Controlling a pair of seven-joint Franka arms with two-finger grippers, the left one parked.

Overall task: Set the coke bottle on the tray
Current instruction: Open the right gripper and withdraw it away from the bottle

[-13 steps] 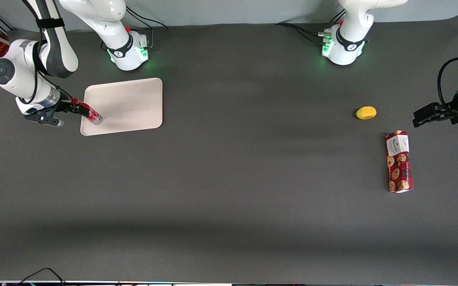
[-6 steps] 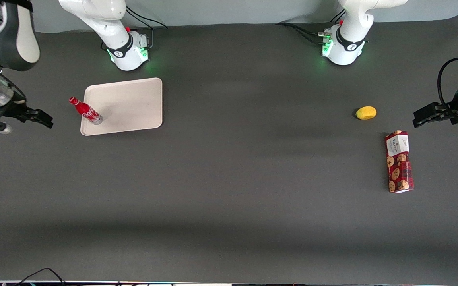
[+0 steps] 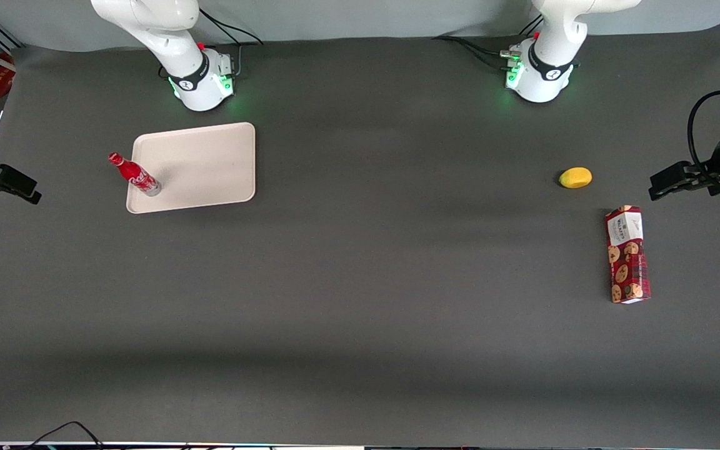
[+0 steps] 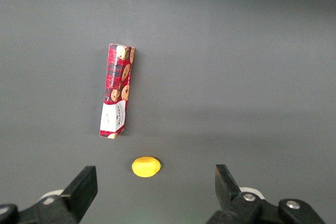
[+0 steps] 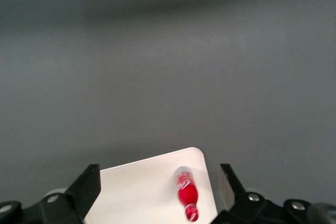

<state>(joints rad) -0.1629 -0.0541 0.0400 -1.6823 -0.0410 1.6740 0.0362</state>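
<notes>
Two task objects occupy the working arm's end of the dark grey table [image 3: 360, 262]: the coke bottle [image 3: 135, 175], a slim red bottle with white script, red cap and silvery base, and the tray [image 3: 210, 164], a flat cream rectangle with rounded corners and a low rim. In the front view the bottle stands upright on the tray, its base set in the tray's corner at about 8 o'clock from the tray's centre, close to the rim; its cap appears past the tray's edge only because of the camera's slant. The right wrist view confirms this placement, showing the bottle [image 5: 186, 192] on the cream surface [image 5: 136, 192] near one rounded corner, with nothing touching it. The gripper [image 3: 13, 187] is at roughly 9 o'clock from the bottle, well apart from it and from the tray, at the working arm's edge of the table, and holds nothing; in the right wrist view its two dark fingers [image 5: 86, 187] stand widely spread, with the bottle and part of the tray seen in the gap between them. Toward the parked arm's end of the table lie a yellow lemon-like fruit [image 3: 575, 177] and, at about 5 o'clock from it and nearer the front camera, a red cookie box [image 3: 627, 254] lying flat; the two are apart.
</notes>
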